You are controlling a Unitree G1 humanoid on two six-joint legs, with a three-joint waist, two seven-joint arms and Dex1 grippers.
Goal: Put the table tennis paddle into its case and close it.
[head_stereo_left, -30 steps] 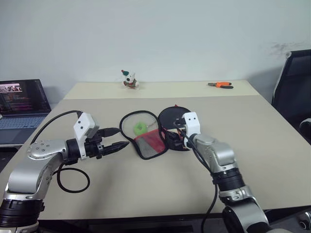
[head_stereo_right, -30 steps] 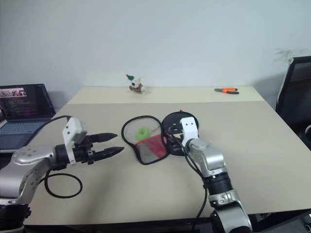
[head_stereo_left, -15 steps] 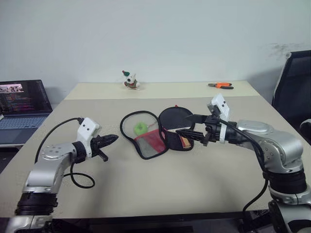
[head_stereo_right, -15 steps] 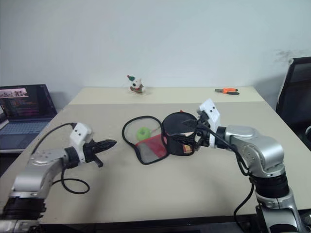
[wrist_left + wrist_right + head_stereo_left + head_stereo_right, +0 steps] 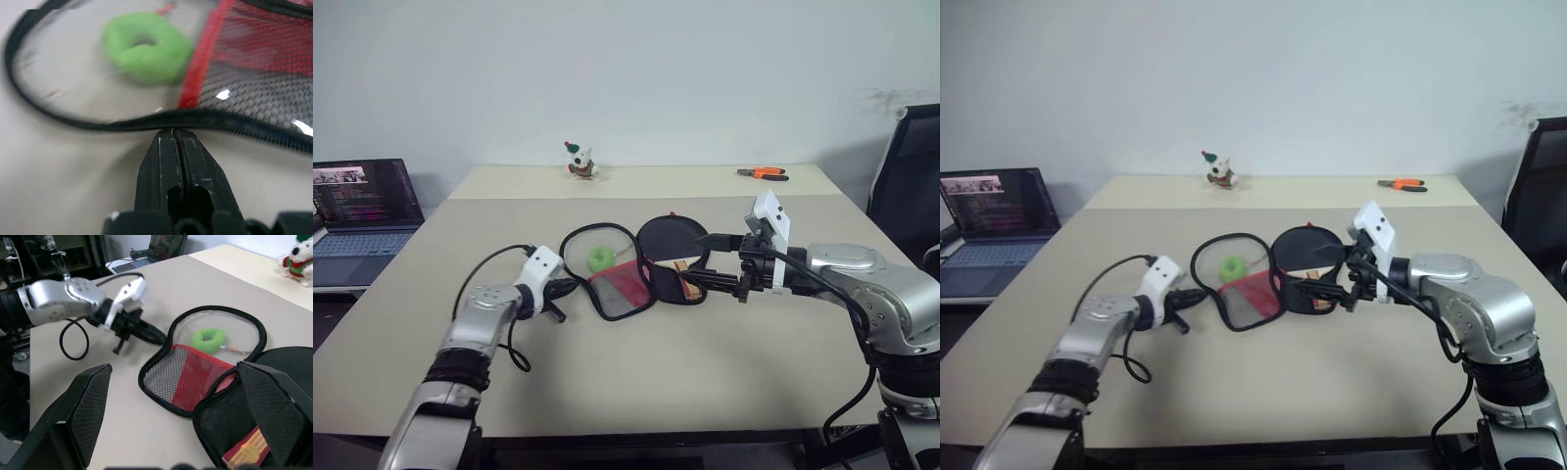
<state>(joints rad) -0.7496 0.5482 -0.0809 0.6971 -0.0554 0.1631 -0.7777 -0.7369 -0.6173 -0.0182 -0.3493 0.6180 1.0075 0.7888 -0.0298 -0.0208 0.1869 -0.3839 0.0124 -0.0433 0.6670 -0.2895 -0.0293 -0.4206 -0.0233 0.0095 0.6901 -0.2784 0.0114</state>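
The left tool point(image 5: 172, 134) is pinched shut with its tips against the black rim of the case's point(image 5: 607, 279) open mesh flap, so this arm is nearer. From there the case runs away toward the right tool point(image 5: 698, 259), spread wide and empty above the pouch half holding the paddle point(image 5: 680, 284) on the bench point(image 5: 636, 377).

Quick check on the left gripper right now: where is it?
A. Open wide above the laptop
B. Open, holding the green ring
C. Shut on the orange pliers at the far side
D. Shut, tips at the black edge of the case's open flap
D. The left wrist view shows the left gripper with fingers pressed together, tips at the black rim of the case, the green ring lying untouched behind the clear window.
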